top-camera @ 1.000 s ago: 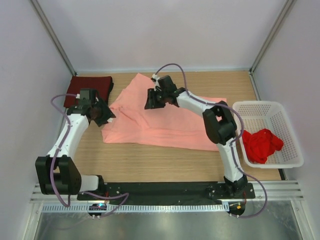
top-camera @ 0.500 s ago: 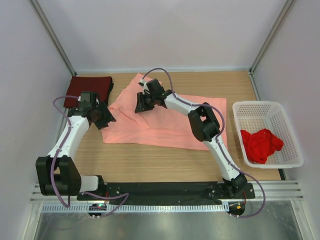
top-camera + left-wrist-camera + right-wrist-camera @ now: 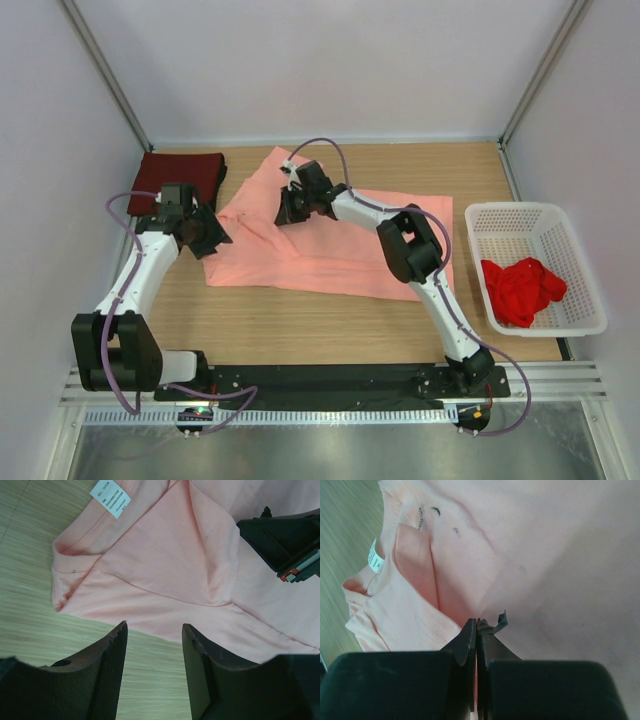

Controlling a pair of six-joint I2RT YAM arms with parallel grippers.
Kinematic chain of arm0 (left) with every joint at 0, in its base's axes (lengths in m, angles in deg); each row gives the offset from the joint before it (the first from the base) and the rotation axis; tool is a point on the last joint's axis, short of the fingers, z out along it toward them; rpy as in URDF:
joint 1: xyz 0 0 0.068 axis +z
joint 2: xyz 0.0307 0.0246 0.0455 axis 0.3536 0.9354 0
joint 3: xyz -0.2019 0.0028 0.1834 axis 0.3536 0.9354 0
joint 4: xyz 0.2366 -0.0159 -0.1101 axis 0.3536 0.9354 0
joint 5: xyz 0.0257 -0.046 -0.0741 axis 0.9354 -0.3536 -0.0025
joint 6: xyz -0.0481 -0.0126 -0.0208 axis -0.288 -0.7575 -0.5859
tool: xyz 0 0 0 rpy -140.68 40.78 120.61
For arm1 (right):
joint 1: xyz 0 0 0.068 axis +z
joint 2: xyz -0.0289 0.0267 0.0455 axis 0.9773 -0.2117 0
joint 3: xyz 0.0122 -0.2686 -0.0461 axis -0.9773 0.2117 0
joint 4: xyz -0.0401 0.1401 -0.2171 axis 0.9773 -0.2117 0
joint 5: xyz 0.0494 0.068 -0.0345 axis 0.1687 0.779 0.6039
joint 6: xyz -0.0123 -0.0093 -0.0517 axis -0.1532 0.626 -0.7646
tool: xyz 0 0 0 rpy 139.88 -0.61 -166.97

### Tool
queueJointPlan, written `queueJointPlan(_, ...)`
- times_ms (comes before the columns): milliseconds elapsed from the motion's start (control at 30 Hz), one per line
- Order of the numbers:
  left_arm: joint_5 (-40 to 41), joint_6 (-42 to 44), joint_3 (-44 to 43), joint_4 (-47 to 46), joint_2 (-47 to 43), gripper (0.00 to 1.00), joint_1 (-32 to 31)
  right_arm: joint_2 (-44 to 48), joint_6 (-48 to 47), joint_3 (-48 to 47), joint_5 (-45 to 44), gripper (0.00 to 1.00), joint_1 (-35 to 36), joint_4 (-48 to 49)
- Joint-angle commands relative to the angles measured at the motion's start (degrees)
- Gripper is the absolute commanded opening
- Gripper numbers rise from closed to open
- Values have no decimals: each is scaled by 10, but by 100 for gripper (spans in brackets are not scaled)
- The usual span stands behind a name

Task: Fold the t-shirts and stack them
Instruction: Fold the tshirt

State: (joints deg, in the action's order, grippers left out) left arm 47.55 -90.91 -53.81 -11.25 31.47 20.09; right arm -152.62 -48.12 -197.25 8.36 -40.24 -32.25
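Right end effector [image 3: 476, 624]: I read its jaws as pressed fully together, tips down on the salmon-pink t-shirt [image 3: 545, 555] just beside a folded-over flap near the collar; whether any cloth is pinched between them I cannot tell; a white label [image 3: 375, 562] shows at the collar edge to the left of the tips. Left end effector [image 3: 152, 647]: jaws parted, nothing between them, poised over the near-left border of the same shirt where cloth meets bare worktop [image 3: 30, 630]; the collar label [image 3: 110, 497] lies beyond its tips, and the other arm's black end effector sits at the upper right of this wrist view. From my overhead view: the salmon-pink t-shirt [image 3: 320, 250] lies spread and partly folded across the middle of the worktop [image 3: 300, 320], right end effector [image 3: 291, 207] on its far-left part, left end effector [image 3: 207, 232] at its left edge; dark maroon t-shirt [image 3: 185, 172], folded, in the far-left corner, apart from the pink one; bright red t-shirt [image 3: 520, 288], crumpled, inside the white basket [image 3: 530, 207] at the right side of the worktop.
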Motion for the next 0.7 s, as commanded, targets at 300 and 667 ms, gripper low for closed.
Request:
queueJointPlan(300, -11, -1, -5, -22, -12, 49, 20, 38, 13, -6, 80, 40, 7, 30)
queueJointPlan(667, -14, -8, 4, -29, -3, 49, 25, 47, 9, -20, 84, 40, 11, 34)
